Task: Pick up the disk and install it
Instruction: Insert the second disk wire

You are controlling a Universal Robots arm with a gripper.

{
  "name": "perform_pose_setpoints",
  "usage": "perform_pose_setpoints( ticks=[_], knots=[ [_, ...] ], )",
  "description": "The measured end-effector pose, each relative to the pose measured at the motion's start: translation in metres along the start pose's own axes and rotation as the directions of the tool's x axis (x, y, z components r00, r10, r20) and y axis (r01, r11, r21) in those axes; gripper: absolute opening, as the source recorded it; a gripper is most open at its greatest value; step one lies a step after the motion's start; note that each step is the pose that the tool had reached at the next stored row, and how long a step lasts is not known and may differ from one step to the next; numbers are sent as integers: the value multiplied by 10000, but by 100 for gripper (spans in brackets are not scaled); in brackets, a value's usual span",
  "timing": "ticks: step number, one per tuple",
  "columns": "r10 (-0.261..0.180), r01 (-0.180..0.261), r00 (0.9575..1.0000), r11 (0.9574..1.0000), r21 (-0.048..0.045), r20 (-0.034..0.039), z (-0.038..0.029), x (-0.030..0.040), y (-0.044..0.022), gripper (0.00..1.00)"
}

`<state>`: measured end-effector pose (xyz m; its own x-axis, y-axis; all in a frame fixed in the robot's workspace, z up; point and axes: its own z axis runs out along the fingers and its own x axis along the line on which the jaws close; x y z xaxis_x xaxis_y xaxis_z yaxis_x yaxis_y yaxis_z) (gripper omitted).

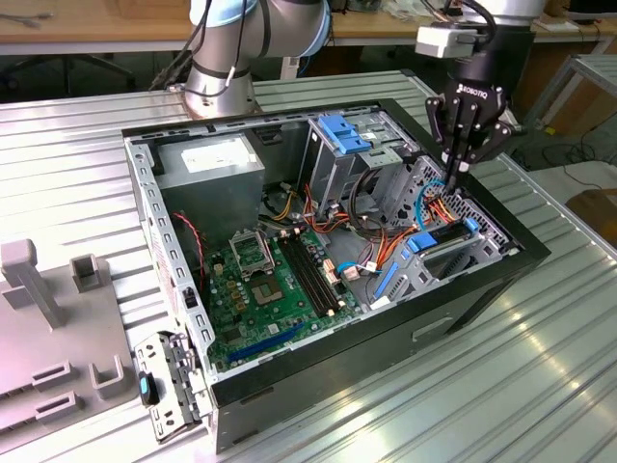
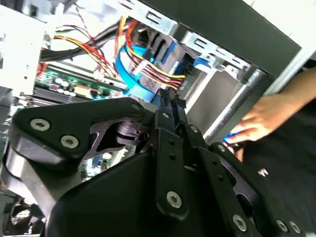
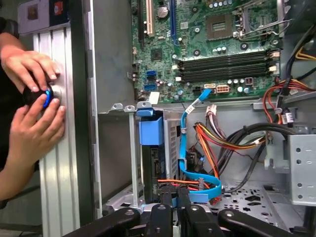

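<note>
Black end effector (image 1: 451, 177) hangs over the drive corner of the open case (image 1: 386, 318), at the exterior view's right, its fingers (image 1: 449, 164) drawn together with most likely something thin between them. Their tips point down among the orange and blue cables (image 1: 439, 204) just above the bay. The disk (image 3: 158, 163) sits on edge in that bay — in the first wrist view its dark side and blue rail (image 3: 150, 130) show beside a looping blue cable (image 3: 190, 168). In the second wrist view the closed fingers (image 2: 168, 111) reach toward the same cable bundle (image 2: 143, 66). Motherboard (image 1: 275, 285) and power supply (image 1: 210, 164) fill the rest of the case. A person's hands (image 3: 32, 98) rest on the bench (image 3: 59, 163) beside the case, around a small black knob with a blue ring (image 3: 42, 96).
</note>
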<state>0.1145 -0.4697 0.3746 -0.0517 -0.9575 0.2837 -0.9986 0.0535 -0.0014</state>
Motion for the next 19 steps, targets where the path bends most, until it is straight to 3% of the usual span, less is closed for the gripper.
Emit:
perform_pose_setpoints(
  ticks=[1,2,4,9,12,16,19],
  knots=[
    [-5,6,9995,10000,-16,315,18,45,-2,16],
    [-5,6,9991,10000,-21,413,43,97,2,16],
    [-13,14,9991,10000,-18,425,70,155,74,16],
    [-27,27,9986,10000,6,524,147,340,98,16],
    [22,-42,9981,9995,325,615,167,361,153,16],
    [36,-73,9974,9987,510,720,181,372,186,16],
    [58,-117,9967,9973,726,805,194,384,215,16]
  ],
)
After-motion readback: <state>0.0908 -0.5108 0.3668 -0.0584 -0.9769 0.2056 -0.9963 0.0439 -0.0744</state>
